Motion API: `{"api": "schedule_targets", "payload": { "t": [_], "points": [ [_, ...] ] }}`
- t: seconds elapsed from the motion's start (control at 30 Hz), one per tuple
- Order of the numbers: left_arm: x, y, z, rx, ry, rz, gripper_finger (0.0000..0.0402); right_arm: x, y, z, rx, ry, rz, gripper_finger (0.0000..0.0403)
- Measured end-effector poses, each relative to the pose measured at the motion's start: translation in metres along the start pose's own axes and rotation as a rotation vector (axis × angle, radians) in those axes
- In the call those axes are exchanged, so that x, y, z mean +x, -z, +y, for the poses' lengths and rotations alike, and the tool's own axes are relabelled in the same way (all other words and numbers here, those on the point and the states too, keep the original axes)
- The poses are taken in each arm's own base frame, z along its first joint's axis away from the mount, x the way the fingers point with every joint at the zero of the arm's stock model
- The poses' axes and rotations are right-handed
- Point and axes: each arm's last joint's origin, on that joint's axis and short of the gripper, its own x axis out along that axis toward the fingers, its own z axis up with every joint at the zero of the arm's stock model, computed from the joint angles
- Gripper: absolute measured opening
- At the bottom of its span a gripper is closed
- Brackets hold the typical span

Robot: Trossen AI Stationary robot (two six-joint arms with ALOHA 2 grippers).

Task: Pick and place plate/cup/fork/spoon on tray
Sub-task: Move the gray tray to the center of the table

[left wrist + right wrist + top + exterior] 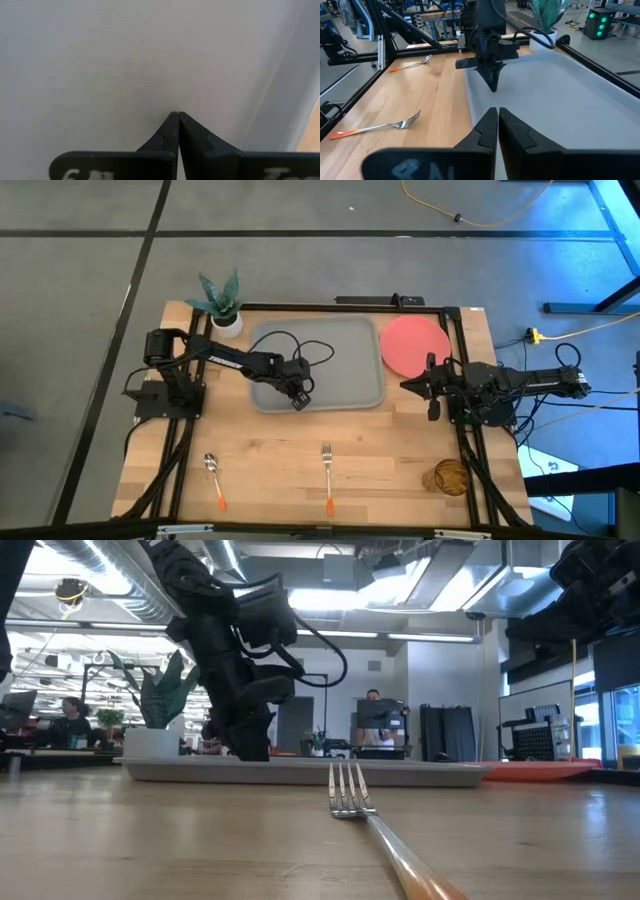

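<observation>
Left gripper (298, 402) clenched on nothing, tips down at the tray (350, 330) floor near its front rim; whether they actually touch is unclear. Right gripper (432, 388) also clenched empty, beside the tray's right end, just in front of the plate (414, 345).

All four items lie off the tray: plate touching its right rim, cup (450, 476) at front right, fork (326, 470) and spoon (212, 475) along the front edge.

Risk: shut fingers pressing down could shove the tray into the plate.

Low view shows the fork's tines (345, 795) lying flat, hard to pinch. Right wrist view shows the left gripper's shut tips (492, 80) side-on.
</observation>
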Motion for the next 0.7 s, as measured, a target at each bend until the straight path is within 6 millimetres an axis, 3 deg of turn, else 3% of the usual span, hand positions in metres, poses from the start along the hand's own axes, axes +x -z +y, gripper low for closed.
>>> {"api": "schedule_targets", "payload": {
  "t": [0.3, 0.7],
  "points": [
    [0.0, 0.011, -0.015, 0.052, 0.055, 0.05, 0.0, 0.0, 0.0, 0.0, 0.0, 0.0, 0.0, 0.0019],
    [-0.001, 0.019, -0.021, 0.174, 0.118, 0.123, 0.0, 0.0, 0.0, 0.0, -0.003, 0.0, 0.0, 0.0019]
  ]
}}
